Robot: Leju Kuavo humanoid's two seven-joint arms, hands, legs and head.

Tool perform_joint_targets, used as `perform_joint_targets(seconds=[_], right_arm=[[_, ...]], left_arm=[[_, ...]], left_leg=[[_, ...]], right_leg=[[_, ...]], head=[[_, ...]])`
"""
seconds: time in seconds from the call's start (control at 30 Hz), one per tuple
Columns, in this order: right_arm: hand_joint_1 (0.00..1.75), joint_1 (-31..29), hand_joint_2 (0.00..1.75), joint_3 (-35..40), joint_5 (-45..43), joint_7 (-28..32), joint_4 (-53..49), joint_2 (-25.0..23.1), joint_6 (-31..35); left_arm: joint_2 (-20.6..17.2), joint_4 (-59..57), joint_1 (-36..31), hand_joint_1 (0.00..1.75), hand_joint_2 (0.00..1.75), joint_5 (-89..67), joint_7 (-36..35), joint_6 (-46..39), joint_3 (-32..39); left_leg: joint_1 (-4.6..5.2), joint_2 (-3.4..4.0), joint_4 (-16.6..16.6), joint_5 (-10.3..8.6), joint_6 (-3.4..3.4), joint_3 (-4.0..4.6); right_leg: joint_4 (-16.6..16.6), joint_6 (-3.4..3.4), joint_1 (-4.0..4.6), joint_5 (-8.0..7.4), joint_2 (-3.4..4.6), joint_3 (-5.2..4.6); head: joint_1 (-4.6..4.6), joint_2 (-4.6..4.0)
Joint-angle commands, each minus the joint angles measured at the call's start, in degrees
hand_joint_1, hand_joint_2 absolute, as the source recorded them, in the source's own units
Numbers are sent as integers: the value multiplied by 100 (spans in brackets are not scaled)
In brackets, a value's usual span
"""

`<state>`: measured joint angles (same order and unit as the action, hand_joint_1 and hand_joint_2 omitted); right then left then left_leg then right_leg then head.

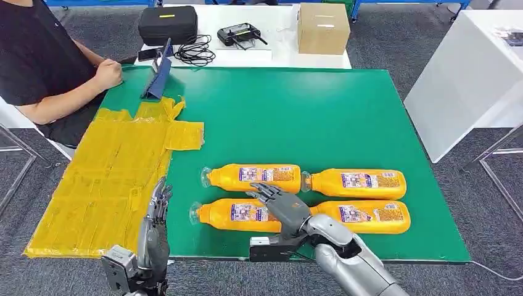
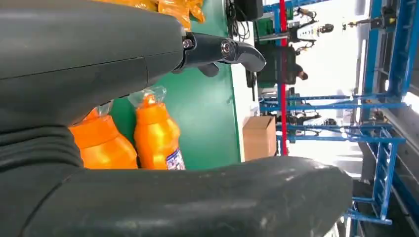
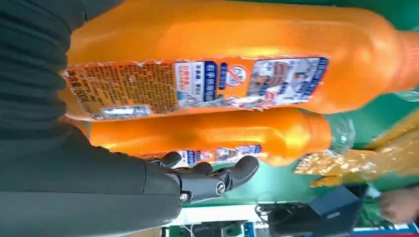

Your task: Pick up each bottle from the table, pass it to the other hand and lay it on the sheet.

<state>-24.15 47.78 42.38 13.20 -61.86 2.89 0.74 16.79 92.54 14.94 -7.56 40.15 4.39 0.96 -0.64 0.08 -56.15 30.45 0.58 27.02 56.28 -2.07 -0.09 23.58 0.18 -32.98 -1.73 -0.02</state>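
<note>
Nearby, person [image 1: 43, 68], tablet [image 1: 158, 79], black case [image 1: 168, 24], cardboard box [image 1: 323, 28]

Bright, even overhead light left only faint shadows; the wrist views were soft, with background windows [image 2: 341, 59] blown out.

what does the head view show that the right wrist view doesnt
Head view alone: all four orange bottles, the left hand open at the table edge beside the yellow sheet's whole spread, the cardboard box and the black case.
Right wrist view alone: the near bottle's label close up.
Both: the right hand over the near-left bottle, and the green table.
</note>
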Motion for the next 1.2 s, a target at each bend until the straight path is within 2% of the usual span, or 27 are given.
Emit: perform_joint_targets(seconds=[0.03,0.13,0.23,0.33,0.47,0.5,0.53,0.7,0.77,0.93,1.0,1.1,1.13,1.17,1.2], right_arm=[[0,-306,175,246,9,-32,512,43,-37],[0,-329,175,260,29,-101,610,42,-75],[0,-673,175,517,28,-215,1208,-29,-376],[0,-1087,175,894,-164,-254,2065,-170,-1062],[3,-1319,175,1602,-114,-225,3148,-725,-1583],[143,-1294,175,1656,-201,-255,3258,-823,-1729],[175,-1255,175,1752,-244,-306,3307,-855,-1810],[175,-1131,175,2017,-544,-524,3358,-753,-2053],[175,-1074,175,2050,-655,-604,3401,-765,-2006],[175,-1064,175,2004,-776,-636,3418,-777,-2004],[175,-997,175,1764,-1155,-718,3410,-766,-1924],[175,-463,175,301,-2564,-299,3100,-806,-876],[175,-204,175,-28,-2791,-18,2776,-823,-419],[175,163,175,-491,-3098,382,2135,-845,-47],[175,529,175,-801,-3253,549,1454,-843,47]], left_arm=[[56,-18,-20,0,0,15,-15,34,129],[63,-59,-55,0,0,3,-15,100,126],[62,-91,-115,0,0,2,-15,155,113],[14,-191,-198,0,0,38,-15,220,66],[-46,-369,-443,0,0,142,-85,261,-50],[-65,-421,-522,0,0,178,-147,219,-111],[-68,-471,-594,0,0,251,-182,134,-152],[78,-302,-607,0,0,808,-119,-619,35],[168,-207,-585,0,0,1039,-57,-954,188],[207,-177,-570,0,0,1232,-85,-1044,265],[248,-189,-609,0,0,1612,-122,-1255,386],[321,-74,-506,0,0,2115,-46,-1629,603],[321,17,-382,0,175,2222,-19,-1695,624],[321,111,-283,0,175,2368,-19,-1751,620],[321,161,-214,0,175,2426,-15,-1666,607]], left_leg=[[0,7,8,3,1,-11],[1,4,8,2,2,-13],[0,4,9,0,1,-15],[2,14,12,-2,2,-14],[0,15,24,-5,-2,-33],[-1,5,15,-3,-2,-31],[-3,-4,24,-8,-3,-41],[-6,-17,35,-15,-3,-86],[-7,11,29,-8,-6,-92],[-11,18,22,-2,-11,-126],[-10,21,22,-4,-11,-128],[-13,13,28,-14,-11,-123],[-14,23,22,-4,-12,-140],[-14,12,33,-16,-11,-127],[-18,26,17,0,-13,-141]], right_leg=[[-6,1,0,1,7,7],[-6,1,0,1,3,9],[-9,1,1,-2,3,11],[-11,2,-2,-7,13,10],[-20,5,-1,-9,14,24],[-12,4,1,-3,4,26],[-22,6,4,-6,-5,37],[-39,4,11,-11,-17,80],[-32,4,10,-12,8,84],[-29,5,13,-8,19,110],[-30,5,12,-11,22,112],[-42,6,15,-20,12,112],[-33,7,17,-11,22,125],[-47,7,17,-21,11,116],[-28,7,20,-9,26,126]], head=[[-2,0],[-2,0],[-2,0],[0,0],[-2,0],[0,0],[0,0],[-2,0],[0,0],[0,0],[0,0],[0,0],[0,0],[-4,0],[2,0]])
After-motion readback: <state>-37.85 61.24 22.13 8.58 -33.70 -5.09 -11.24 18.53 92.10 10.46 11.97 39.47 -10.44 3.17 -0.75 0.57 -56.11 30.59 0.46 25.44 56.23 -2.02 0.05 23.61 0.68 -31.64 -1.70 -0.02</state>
